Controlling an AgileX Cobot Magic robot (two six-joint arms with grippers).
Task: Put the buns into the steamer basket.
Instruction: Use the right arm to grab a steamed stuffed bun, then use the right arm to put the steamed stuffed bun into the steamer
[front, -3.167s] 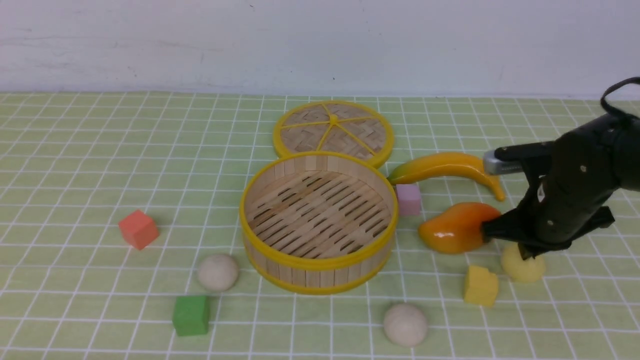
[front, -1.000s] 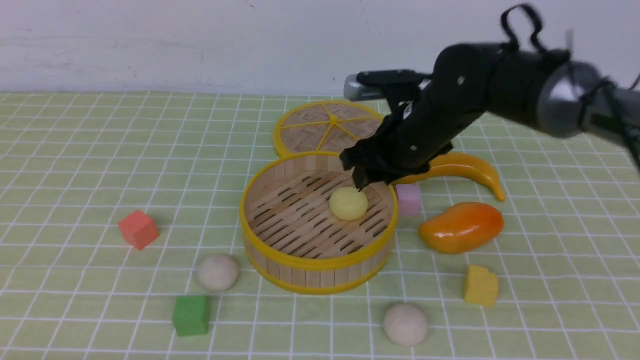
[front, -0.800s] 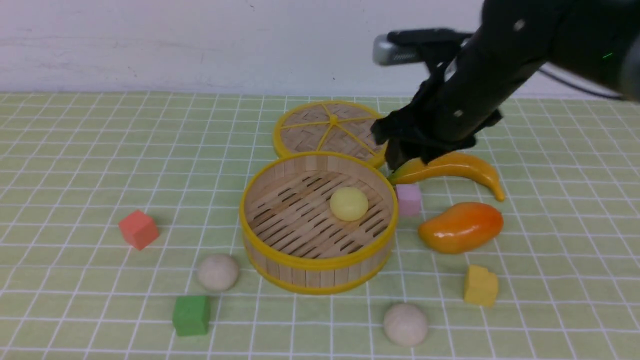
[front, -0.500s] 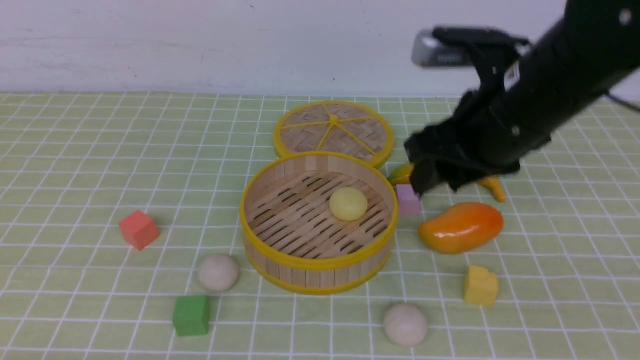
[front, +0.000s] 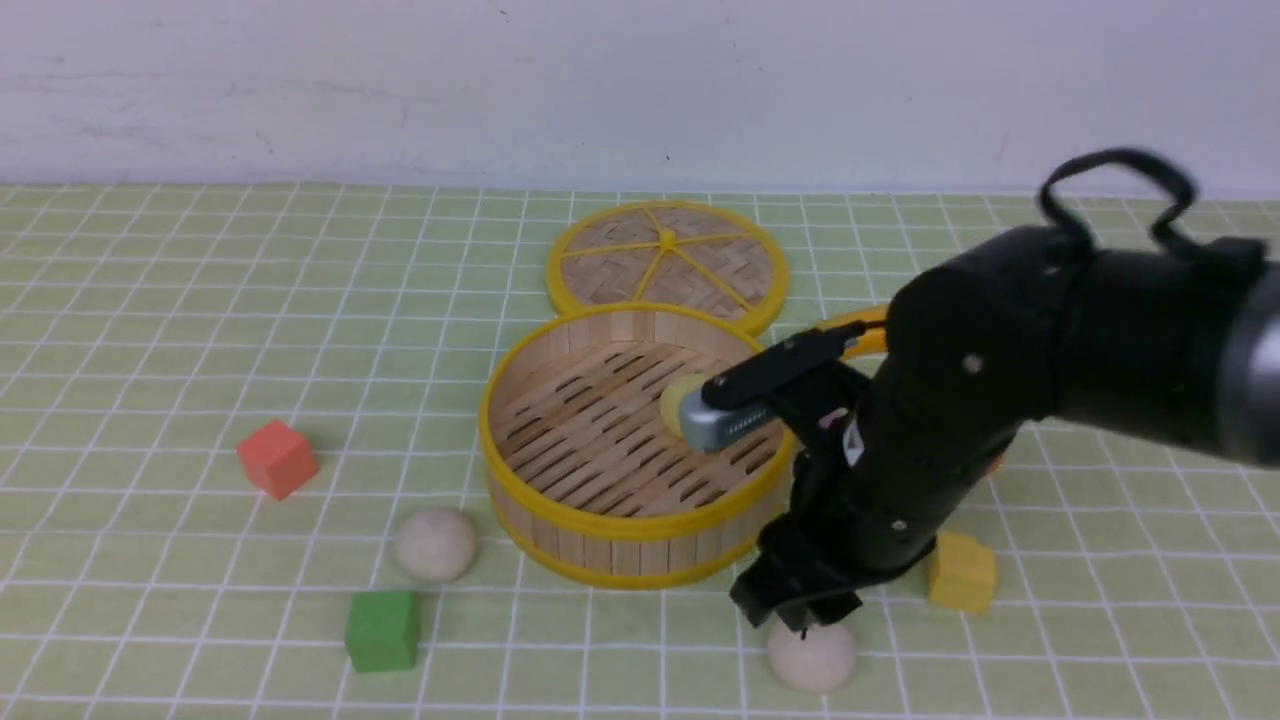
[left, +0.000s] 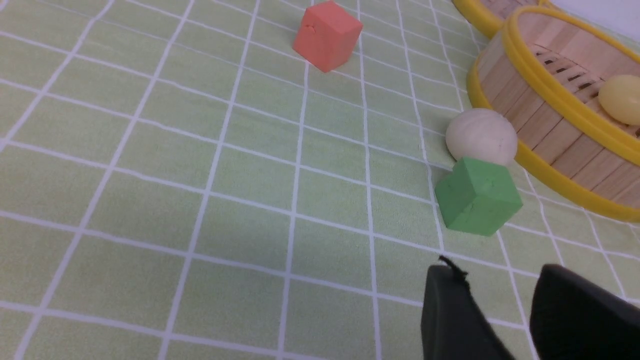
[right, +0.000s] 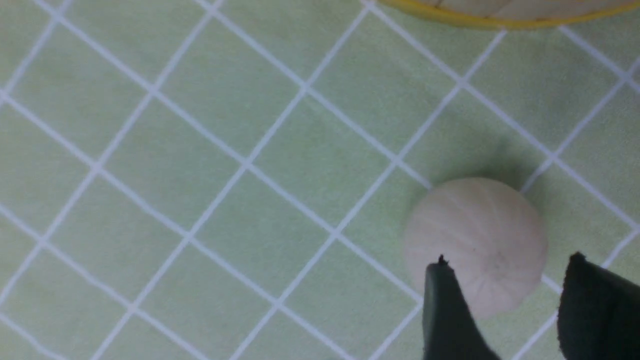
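The black right gripper hung open and empty just over one round off-white bun. The pale yellow bun sat inside the round bamboo steamer basket. The black left gripper was open, empty

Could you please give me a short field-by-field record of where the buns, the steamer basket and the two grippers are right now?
Container: round bamboo steamer basket with yellow rims, uncovered.
Inside basket: pale yellow dome-shaped bun.
Outside basket: left beige dome-shaped bun, near the basket's wall; front beige dome-shaped bun, nearer the robot.
Right gripper: open, poised over the front beige bun, not closed on it.
Left gripper: open, empty, low near the green cube.
Buns left to place: two.
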